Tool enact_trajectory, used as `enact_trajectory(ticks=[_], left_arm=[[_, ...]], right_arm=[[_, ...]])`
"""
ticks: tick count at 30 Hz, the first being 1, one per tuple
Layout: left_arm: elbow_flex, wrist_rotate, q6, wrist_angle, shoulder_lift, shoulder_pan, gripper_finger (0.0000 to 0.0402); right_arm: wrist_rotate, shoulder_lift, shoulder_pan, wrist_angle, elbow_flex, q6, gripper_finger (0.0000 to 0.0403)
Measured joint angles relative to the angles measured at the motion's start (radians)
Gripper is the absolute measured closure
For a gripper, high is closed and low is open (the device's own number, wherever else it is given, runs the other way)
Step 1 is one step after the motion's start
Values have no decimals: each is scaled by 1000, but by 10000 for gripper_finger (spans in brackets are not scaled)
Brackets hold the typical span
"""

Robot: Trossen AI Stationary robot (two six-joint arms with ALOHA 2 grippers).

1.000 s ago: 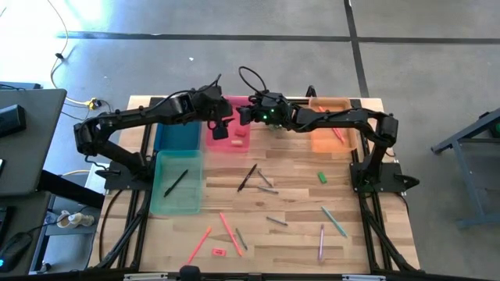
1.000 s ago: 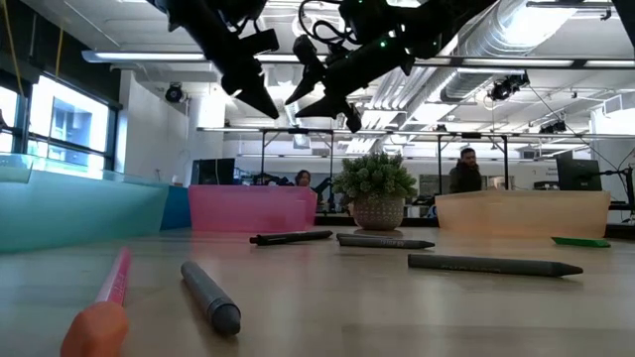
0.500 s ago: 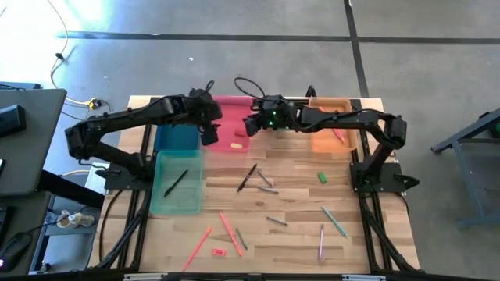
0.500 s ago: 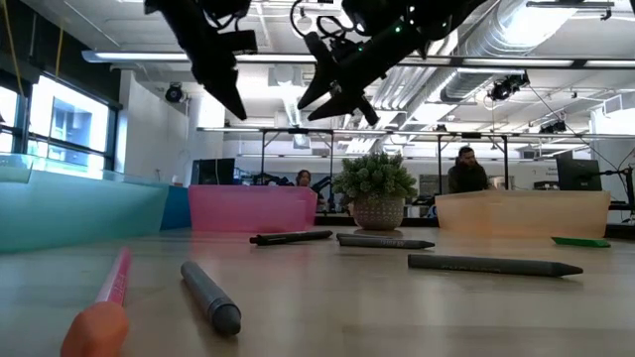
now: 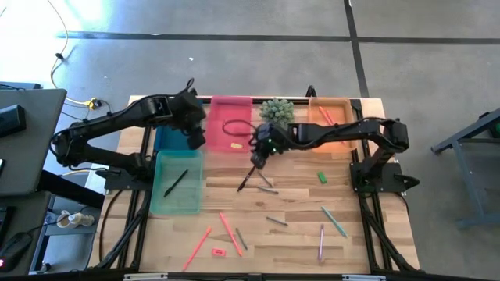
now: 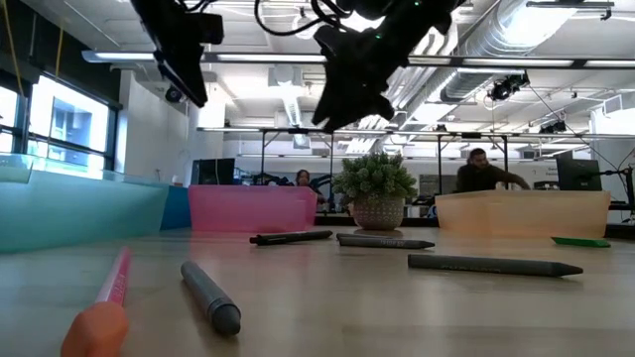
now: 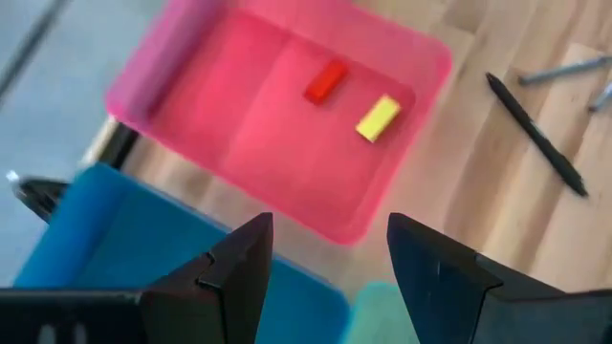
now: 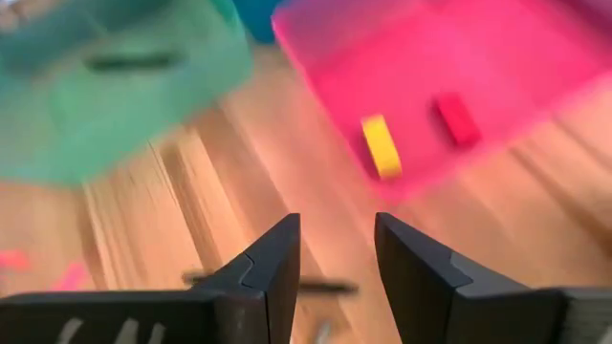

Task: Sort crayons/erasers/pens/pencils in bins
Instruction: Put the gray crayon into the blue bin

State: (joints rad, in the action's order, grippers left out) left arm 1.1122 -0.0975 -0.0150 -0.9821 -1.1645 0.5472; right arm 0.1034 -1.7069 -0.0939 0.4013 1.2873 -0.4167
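Two erasers (image 7: 352, 99) inside pink bin (image 7: 172, 81)

Both hands (image 7: 325, 277) (image 8: 335, 277) open, empty.

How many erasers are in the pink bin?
2: a red eraser and a yellow eraser lie side by side, apart, in the pink bin. More erasers sit loose on the table, outside it.

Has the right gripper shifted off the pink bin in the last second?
Yes. In the high view the right gripper has come off the pink bin toward the table's middle, now over the bare wood near the black pen, jaws open and empty.
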Motion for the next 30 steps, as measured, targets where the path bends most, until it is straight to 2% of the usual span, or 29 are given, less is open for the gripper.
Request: enact_trajectory(ticks=[15,22,30], left_arm=[[-150,7,90,-5,8,-170,204],[-158,6,103,13,8,-243,204],[-158,4,117,45,8,-268,204]], right_arm=[[1,0,197,245,0,-6,274],[1,0,275,316,0,-5,274],[1,-52,312,339,0,-1,274]])
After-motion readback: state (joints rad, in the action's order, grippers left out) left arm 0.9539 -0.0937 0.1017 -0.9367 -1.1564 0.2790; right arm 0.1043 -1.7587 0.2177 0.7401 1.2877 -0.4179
